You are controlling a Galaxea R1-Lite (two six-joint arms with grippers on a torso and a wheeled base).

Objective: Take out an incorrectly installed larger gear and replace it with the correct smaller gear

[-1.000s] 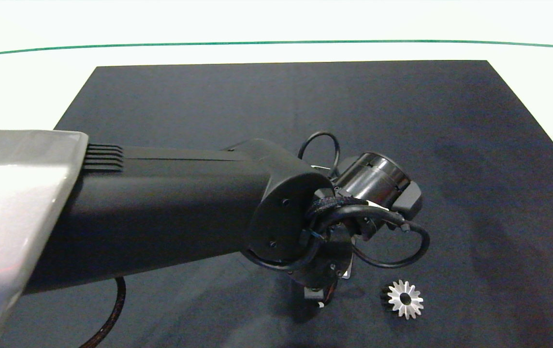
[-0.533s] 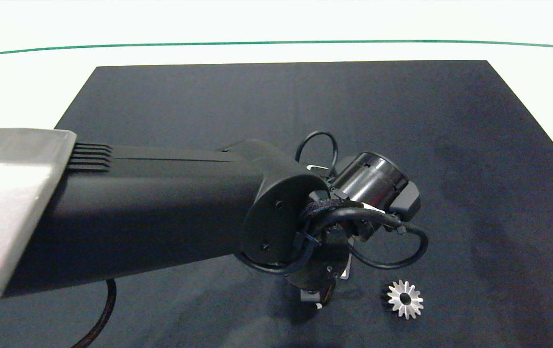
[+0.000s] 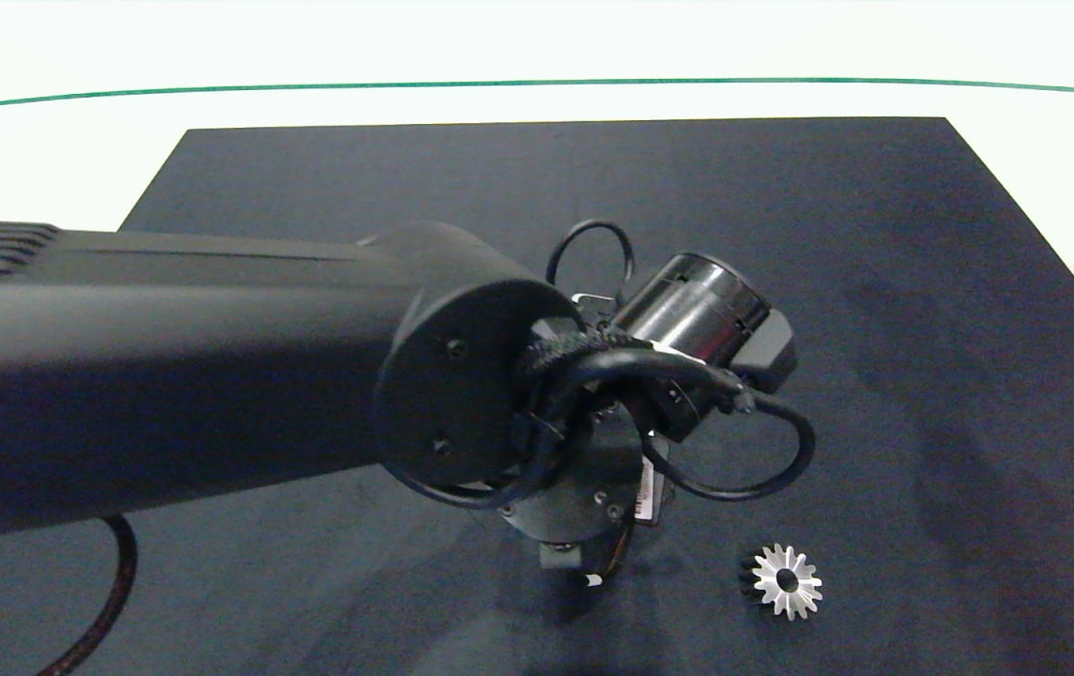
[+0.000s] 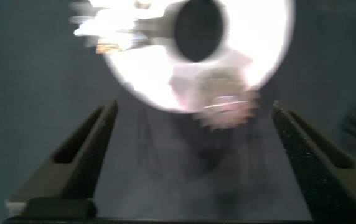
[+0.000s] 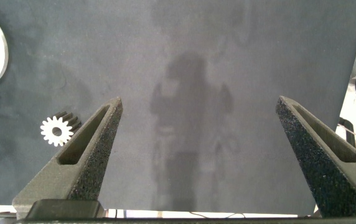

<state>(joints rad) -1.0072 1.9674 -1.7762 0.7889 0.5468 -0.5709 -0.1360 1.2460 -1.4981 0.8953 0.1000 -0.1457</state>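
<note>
The larger gear, a silver metal piece with a bright star-like face, long narrow pointed teeth and a dark centre hole (image 3: 787,582), lies flat on the dark felt-like mat (image 3: 875,282), near its front edge and just right of the left arm's wrist; its dark side shows on its left flank. In the right wrist view the same gear (image 5: 56,130) sits alone on the mat, free of any claw. In the left wrist view a small grey gear with short stubby teeth (image 4: 228,102) sits against a round, glaring white-silver metal plate with a dark oval hole (image 4: 196,43); both are blurred, so how the gear is seated on the plate cannot be told. The left claw (image 4: 193,155) hangs over that small gear, its two dark grainy wedge-shaped fingers (image 4: 84,155) spread wide with nothing between them. The bulky matte black left arm (image 3: 218,357) reaches in across the mat, with a glossy cylindrical wrist joint and looping black cables. The right claw (image 5: 200,155) hovers above bare mat, well apart from the larger gear, fingers spread wide and empty. The mat covers a white table (image 3: 49,160) crossed by a thin green line (image 3: 537,83).
</note>
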